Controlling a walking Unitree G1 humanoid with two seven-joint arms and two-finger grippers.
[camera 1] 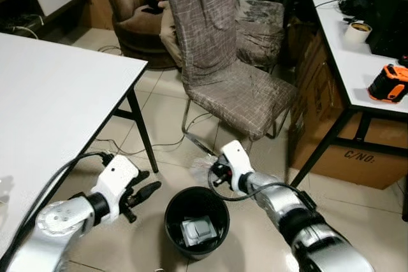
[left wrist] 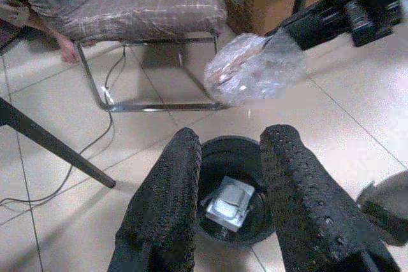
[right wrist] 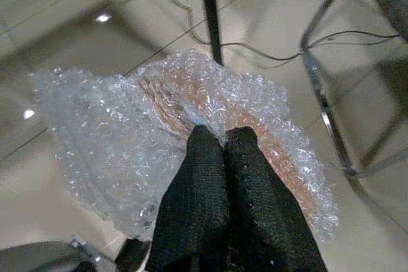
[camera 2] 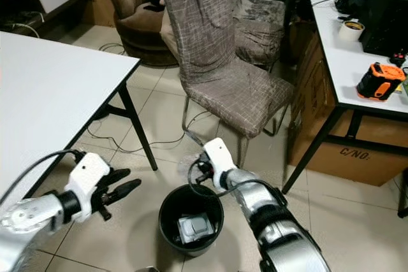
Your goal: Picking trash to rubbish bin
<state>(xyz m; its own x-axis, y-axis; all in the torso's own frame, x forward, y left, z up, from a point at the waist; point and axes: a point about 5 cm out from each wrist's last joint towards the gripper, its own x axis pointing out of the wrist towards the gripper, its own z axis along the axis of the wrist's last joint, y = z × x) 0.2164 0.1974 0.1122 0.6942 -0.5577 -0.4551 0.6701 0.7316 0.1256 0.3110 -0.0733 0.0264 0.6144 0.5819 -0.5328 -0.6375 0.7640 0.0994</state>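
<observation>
Right gripper (right wrist: 217, 133) pinched tight on a crumpled sheet of clear bubble wrap (right wrist: 191, 132) — fingers pressed together with the plastic caught at the tips, the rest of the sheet billowing free ahead of them. Held near the far rim of the round black plastic rubbish bin (camera 1: 196, 220), above floor level and not yet over the opening; judged to be the carry stage, with release still to come. Grip at one edge leaves the light sheet hanging loose, so likely to drop freely once let go, though it could drift and catch the rim.

Left gripper (camera 1: 141, 194) spread open, holding nothing, hovering just beside the bin on the robot's left, fingers aimed towards it — plausibly parked clear of the drop path while keeping the bin in its wrist camera. Left wrist view looks between the two textured black fingers (left wrist: 166, 202) straight into the bin.

Bin standing upright on the pale tiled floor (camera 1: 166, 119), between the white table (camera 1: 51, 100) and the grey-brown fabric-covered chair with chrome legs (camera 1: 223, 68). Small grey-white boxy piece of trash (camera 1: 197, 230) already lying at the bottom.

Writing: "C/NO:" printed in dark letters on the brown cardboard box (camera 1: 357, 157) under the right-hand desk. Orange-and-black tape measure (camera 1: 387, 83) on that desk; any lettering on it too small to read.
</observation>
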